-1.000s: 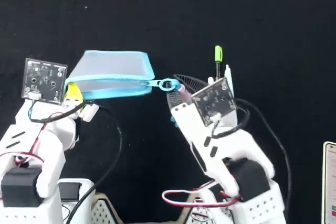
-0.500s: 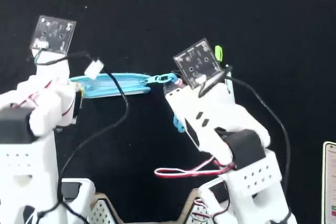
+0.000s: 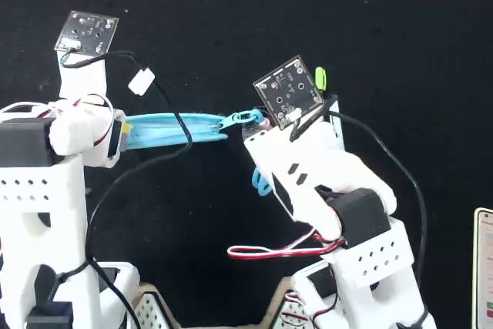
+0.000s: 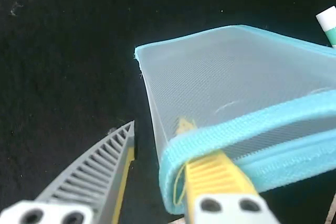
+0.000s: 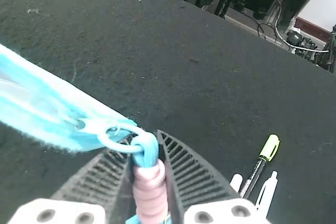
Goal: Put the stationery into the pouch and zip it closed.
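One mesh pouch [image 3: 173, 129], edge-on from above, so it reads as a thin blue band strung between the two arms. Can't tell what's inside. Left hand [image 4: 157, 129] has its jaws apart: yellow finger [image 4: 210, 177] hooked inside the pouch's mouth, grey finger [image 4: 105, 156] outside, not touching. Right hand [image 5: 142, 142] is clamped on the zip pull [image 5: 149, 179].

Three pens lie on the desk [image 3: 400, 28] beside the right arm: one green-capped pen [image 5: 265, 156] and two white pens [image 5: 269, 190], one half hidden by the hand. From above, the camera board [image 3: 289, 92] covers most of them.

A second ago the pouch sagged wide open. Now the hands are slightly lower and the pouch is pulled flat.
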Controlling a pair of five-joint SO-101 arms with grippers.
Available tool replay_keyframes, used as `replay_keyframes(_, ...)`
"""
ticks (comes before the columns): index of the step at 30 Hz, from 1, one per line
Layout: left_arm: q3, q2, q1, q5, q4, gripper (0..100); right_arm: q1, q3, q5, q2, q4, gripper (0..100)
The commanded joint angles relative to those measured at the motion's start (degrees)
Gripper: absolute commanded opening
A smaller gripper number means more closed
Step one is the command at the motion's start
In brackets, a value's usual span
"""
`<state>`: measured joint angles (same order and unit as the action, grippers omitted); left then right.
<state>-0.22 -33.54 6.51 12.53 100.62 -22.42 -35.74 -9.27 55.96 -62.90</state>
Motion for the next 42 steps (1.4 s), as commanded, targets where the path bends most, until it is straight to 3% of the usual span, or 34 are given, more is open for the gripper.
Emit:
replay_keyframes(1, -2.9, -0.4, 0.0, -0.1, 0.2, 12, -0.4, 2.9, -0.3, -0.1, -0.1, 1.5)
replay_keyframes(4, -2.9, -0.4, 0.0, -0.1, 0.2, 2, -0.4, 3.7, -0.3, -0.1, -1.7, 2.4)
replay_keyframes(10, -1.7, -0.4, -1.7, -0.1, 0.1, 3, -0.4, 15.1, -0.4, -0.1, -15.6, 16.8)
replay_keyframes(17, 1.3, -0.5, -4.7, -0.2, -4.0, 3, -1.1, 25.6, -5.3, -0.1, -31.5, 19.5)
replay_keyframes(20, 0.1, -0.5, -5.1, -4.0, -6.9, 3, -3.7, 29.1, -6.5, -0.1, -34.9, 19.4)
replay_keyframes(28, 0.5, -0.5, -6.5, -6.9, -11.3, 3, -9.5, 29.7, -6.3, -0.1, -35.4, 19.8)
replay_keyframes(37, 7.7, -14.3, -4.6, -10.5, -17.9, 3, 5.1, 16.9, -2.1, -0.1, -24.6, 19.5)
replay_keyframes(42, 21.0, -23.6, -5.3, -10.2, -23.8, 3, 9.4, 10.9, -2.2, -0.1, -21.0, 19.4)
